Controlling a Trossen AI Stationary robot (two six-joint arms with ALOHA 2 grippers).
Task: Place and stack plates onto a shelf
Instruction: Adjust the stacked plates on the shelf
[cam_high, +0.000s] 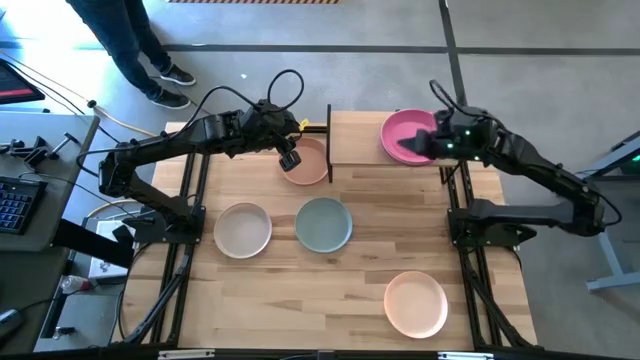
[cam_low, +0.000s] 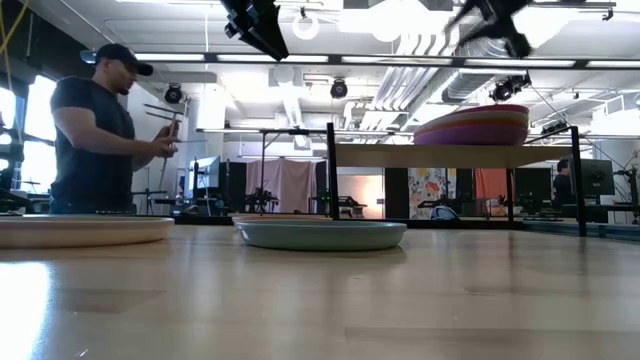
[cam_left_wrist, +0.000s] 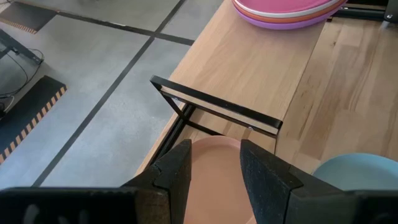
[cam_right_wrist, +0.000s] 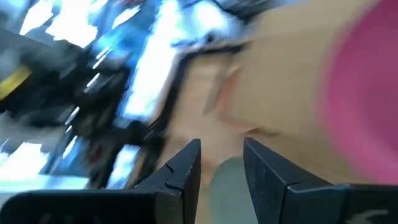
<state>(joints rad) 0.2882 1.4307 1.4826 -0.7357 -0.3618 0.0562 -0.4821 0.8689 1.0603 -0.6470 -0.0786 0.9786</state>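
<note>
The shelf (cam_high: 355, 135) stands at the table's far edge. On its right half rests a stack of plates (cam_high: 403, 135), magenta on top; in the low view the stack (cam_low: 472, 125) shows purple at the bottom. My left gripper (cam_high: 290, 160) is open and hovers above a peach plate (cam_high: 310, 165) that lies flat on the table by the shelf's left end; in the left wrist view the plate (cam_left_wrist: 214, 177) shows between the fingers. My right gripper (cam_high: 418, 145) is open above the stack's near edge, touching nothing.
A grey-teal plate (cam_high: 323, 223), a cream plate (cam_high: 243, 230) and a pale pink plate (cam_high: 416, 303) lie flat on the table. The shelf's left half (cam_left_wrist: 249, 68) is bare. A person (cam_low: 100, 130) stands beyond the table's far left corner.
</note>
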